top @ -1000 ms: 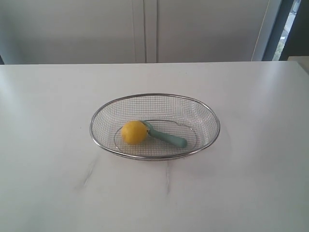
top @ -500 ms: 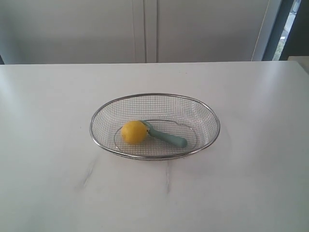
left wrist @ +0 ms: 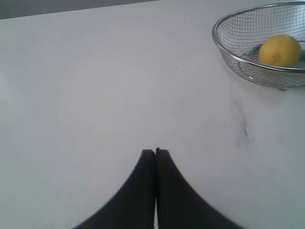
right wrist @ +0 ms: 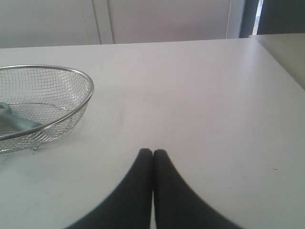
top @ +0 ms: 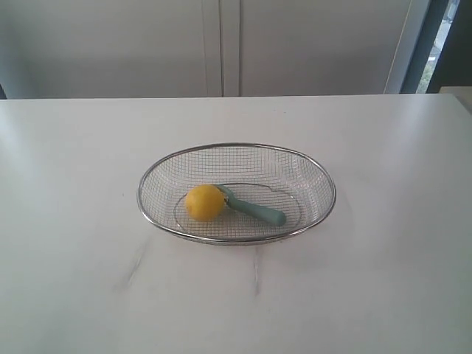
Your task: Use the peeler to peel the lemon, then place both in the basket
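Note:
The silver wire basket [top: 236, 237] stands in the middle of the white table. Inside it lies the yellow lemon [top: 204, 201], and the teal peeler [top: 254, 209] rests beside it, head against the fruit. The left wrist view catches the lemon [left wrist: 279, 50] in the basket [left wrist: 224, 46]. In the right wrist view the basket [right wrist: 71, 117] holds the peeler's handle [right wrist: 16, 122]. My left gripper [left wrist: 155, 151] is shut and empty over bare table, apart from the basket. My right gripper [right wrist: 153, 152] is likewise shut and empty. Neither arm shows in the exterior view.
The white table [top: 383, 295] stretches wide around the basket, with faint grey marks [top: 136, 265] in front of it. Pale cabinet doors [top: 221, 44] stand behind the far edge. A dark window frame [top: 424, 44] is at the back right.

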`<state>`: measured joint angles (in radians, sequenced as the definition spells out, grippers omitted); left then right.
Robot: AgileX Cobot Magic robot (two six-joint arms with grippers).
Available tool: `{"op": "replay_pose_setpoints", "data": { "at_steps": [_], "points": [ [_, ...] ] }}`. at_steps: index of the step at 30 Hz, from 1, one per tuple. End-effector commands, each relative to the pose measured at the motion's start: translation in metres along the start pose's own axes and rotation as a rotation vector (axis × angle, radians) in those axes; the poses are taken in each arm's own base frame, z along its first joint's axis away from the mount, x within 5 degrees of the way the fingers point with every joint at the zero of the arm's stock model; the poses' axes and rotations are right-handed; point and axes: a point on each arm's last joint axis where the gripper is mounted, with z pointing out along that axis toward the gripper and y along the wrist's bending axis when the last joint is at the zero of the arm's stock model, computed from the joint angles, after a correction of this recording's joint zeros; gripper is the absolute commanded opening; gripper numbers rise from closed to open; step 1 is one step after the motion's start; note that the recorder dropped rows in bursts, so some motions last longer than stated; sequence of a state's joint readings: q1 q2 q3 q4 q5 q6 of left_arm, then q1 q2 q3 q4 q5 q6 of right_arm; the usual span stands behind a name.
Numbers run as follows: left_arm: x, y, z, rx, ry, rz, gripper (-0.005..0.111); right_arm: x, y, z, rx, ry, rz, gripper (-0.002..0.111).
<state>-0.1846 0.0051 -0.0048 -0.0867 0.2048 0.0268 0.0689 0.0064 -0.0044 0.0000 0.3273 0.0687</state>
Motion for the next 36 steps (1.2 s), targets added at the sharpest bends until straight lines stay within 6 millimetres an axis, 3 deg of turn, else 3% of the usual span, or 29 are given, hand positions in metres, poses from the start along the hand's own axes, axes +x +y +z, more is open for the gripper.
{"op": "replay_pose_setpoints", "data": {
  "at_steps": [1, 6, 16, 36],
  "points": [
    [0.001, 0.000, 0.000, 0.000, -0.003, -0.008, 0.000, 0.000, 0.000, 0.000, -0.001, -0.016, -0.008, 0.000],
    [0.001, 0.000, 0.000, -0.004, -0.003, -0.010, 0.000, 0.000, 0.000, 0.000, -0.001, -0.016, -0.008, 0.000],
    [0.001, 0.011, 0.000, -0.207, -0.002, -0.079, 0.000, 0.000, 0.000, 0.000, -0.001, -0.016, -0.008, 0.000],
    [0.001, 0.008, 0.000, -0.147, -0.002, -0.059, 0.000, 0.000, 0.000, 0.000, -0.001, -0.016, -0.008, 0.000]
  ]
}}
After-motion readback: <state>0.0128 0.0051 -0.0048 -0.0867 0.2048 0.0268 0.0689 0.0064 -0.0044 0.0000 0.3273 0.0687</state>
